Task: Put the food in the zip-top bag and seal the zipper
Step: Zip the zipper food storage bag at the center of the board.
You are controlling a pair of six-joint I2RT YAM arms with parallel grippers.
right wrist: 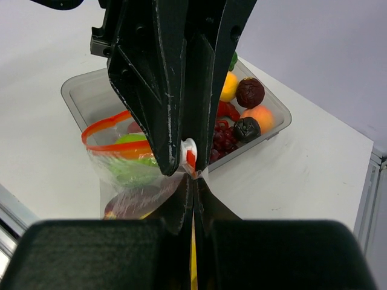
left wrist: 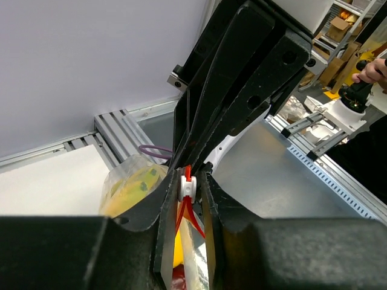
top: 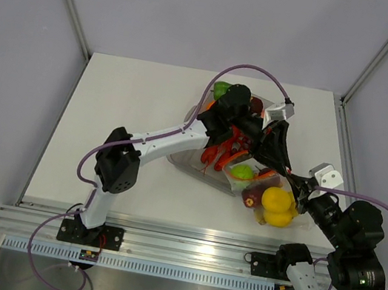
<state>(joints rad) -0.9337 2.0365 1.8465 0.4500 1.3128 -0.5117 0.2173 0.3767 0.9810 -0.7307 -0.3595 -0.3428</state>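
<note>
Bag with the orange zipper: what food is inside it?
Green food, a dark red fruit and round yellow fruits show through the bag. The left hand and right hand on its zipper hide the rest, so more may be there.

The two grippers meet tip to tip above the table. The left gripper has the zipper between its fingers (the slider sits right in that gap). The right gripper pinches the zip-top bag just under the slider. From the right gripper, the bag hangs to the left and below, with food inside. The tray lies beyond both grippers and just behind the bag's mouth. Grapes and fruits are in its right end.
</note>
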